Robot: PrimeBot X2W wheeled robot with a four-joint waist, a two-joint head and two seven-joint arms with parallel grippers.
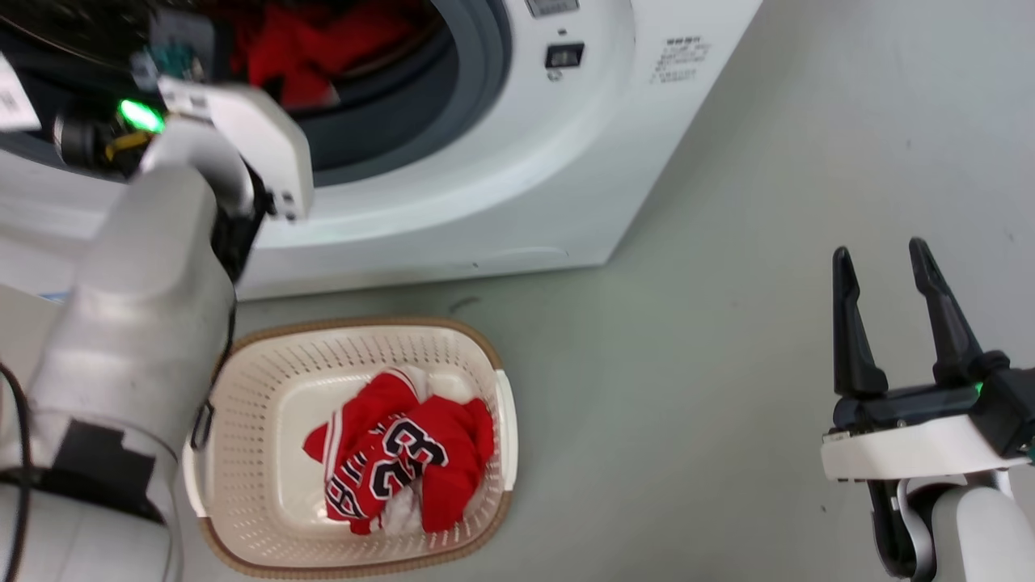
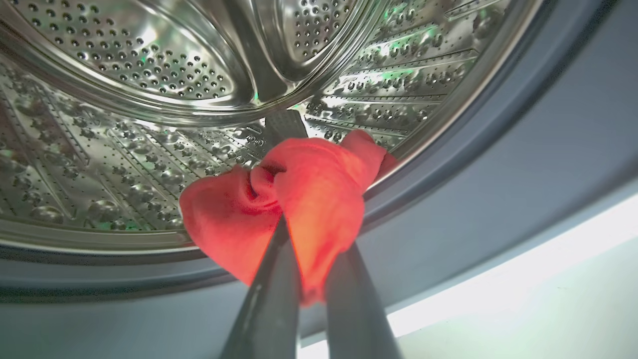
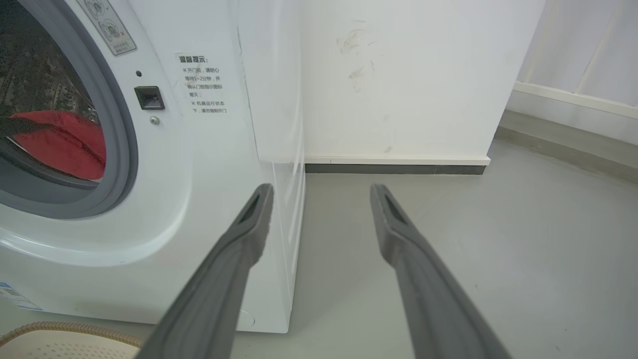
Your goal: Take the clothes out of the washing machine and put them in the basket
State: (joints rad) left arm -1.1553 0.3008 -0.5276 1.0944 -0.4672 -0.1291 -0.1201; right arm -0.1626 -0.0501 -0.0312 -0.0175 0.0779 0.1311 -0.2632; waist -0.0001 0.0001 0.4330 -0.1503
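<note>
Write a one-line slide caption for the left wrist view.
Left gripper shut on a plain red soft garment at the mouth of the perforated steel washing-machine drum.

Basket (image 1: 356, 327) before washing machine (image 1: 517, 186); jersey (image 1: 404, 461) in basket.

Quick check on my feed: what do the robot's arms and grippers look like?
The left forearm is a pale silver-grey tube with a white wrist housing, a green light and a black cable. The right gripper has two long, tapered black fingers on a black base and a white wrist block.
</note>
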